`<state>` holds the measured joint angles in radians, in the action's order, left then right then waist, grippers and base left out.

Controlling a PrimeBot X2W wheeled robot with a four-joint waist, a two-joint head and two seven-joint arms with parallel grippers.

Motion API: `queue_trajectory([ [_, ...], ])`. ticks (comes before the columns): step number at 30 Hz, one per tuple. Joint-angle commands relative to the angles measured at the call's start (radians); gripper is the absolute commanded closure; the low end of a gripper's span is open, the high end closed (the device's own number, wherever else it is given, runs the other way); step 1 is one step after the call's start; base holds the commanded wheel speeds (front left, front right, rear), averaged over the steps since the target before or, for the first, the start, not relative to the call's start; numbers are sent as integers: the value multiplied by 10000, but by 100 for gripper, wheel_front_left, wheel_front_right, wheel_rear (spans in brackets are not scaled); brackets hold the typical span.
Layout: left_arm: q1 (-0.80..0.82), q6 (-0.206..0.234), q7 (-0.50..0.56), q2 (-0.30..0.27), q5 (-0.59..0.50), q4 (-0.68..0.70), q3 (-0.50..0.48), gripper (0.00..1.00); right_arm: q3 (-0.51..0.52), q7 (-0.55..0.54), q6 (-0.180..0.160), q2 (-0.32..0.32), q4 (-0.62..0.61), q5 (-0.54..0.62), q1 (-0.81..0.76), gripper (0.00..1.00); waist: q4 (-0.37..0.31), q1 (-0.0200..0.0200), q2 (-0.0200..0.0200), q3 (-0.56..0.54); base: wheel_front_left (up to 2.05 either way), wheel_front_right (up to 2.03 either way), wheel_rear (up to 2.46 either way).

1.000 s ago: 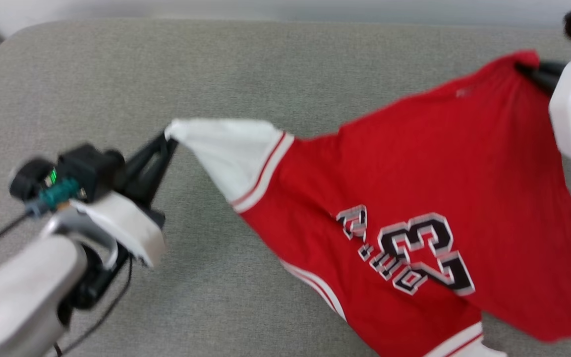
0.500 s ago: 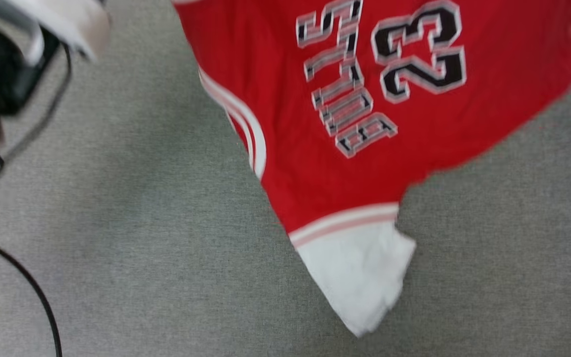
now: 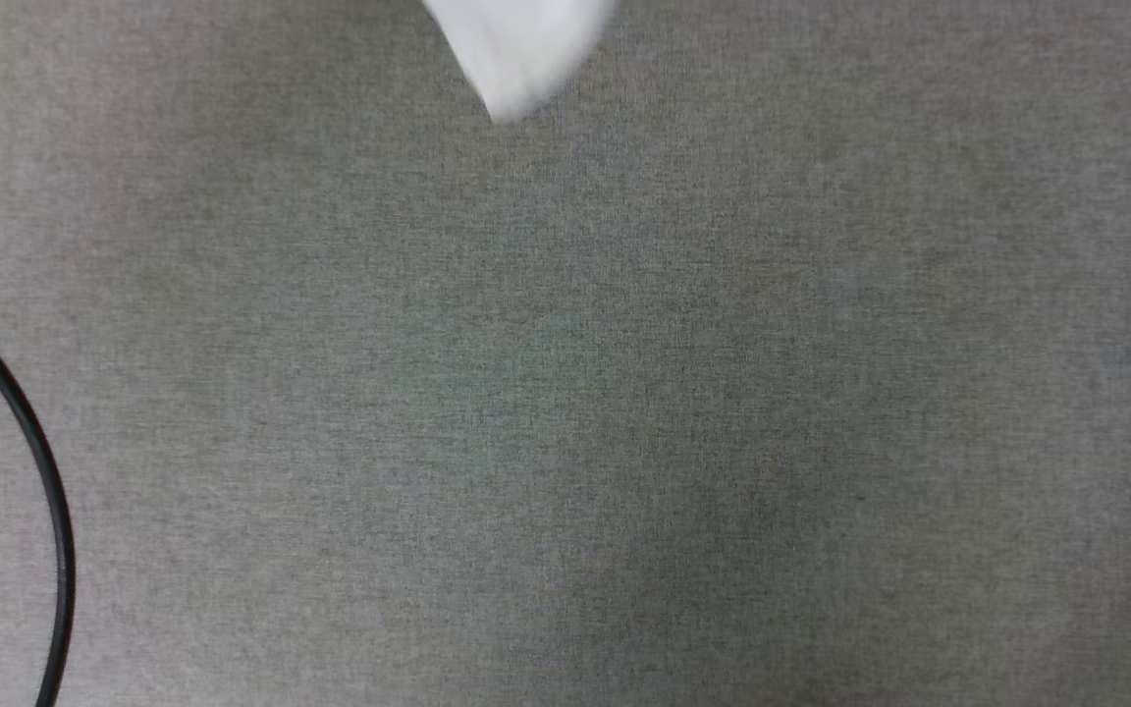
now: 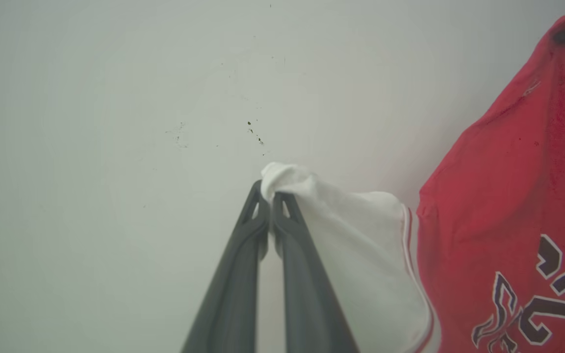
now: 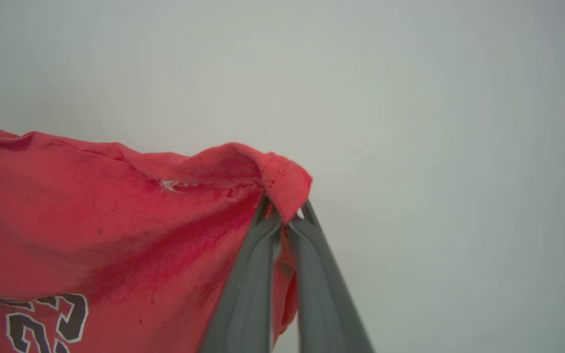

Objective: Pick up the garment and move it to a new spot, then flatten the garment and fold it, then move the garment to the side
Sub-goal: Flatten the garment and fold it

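Garment (image 4: 503, 186) hangs aloft, stretched between both arms: left end effector (image 4: 267, 198) clamped tight on a white sleeve tip, right end effector (image 5: 286, 215) pinched on a red corner. Looks like the carrying step. Next move should be lowering it, spread wide, onto the grey fabric surface (image 3: 565, 393).

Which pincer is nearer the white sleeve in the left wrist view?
Left. The left pincer pinches that white sleeve; the right pincer grips the garment by a red edge.
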<state>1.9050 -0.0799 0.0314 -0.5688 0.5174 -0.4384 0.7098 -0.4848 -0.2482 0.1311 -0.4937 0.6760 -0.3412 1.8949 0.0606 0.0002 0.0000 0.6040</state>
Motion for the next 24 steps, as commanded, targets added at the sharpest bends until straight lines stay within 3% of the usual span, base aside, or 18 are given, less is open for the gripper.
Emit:
queue_trajectory([
  [1,552,-78,-98,185,-13,-389,-66,100,15,195,-7,172,272,172,478,100,14,-2,0,243,0,0,0],
  [10,1945,-378,-796,637,-195,-2151,259,100,-683,1035,-7,560,1538,315,1535,100,7,-2,0,919,0,0,0],
  [24,-224,-486,-2071,829,461,-3562,1079,100,-2507,2183,-7,986,2838,-712,-240,100,93,-2,0,1015,0,0,0],
])
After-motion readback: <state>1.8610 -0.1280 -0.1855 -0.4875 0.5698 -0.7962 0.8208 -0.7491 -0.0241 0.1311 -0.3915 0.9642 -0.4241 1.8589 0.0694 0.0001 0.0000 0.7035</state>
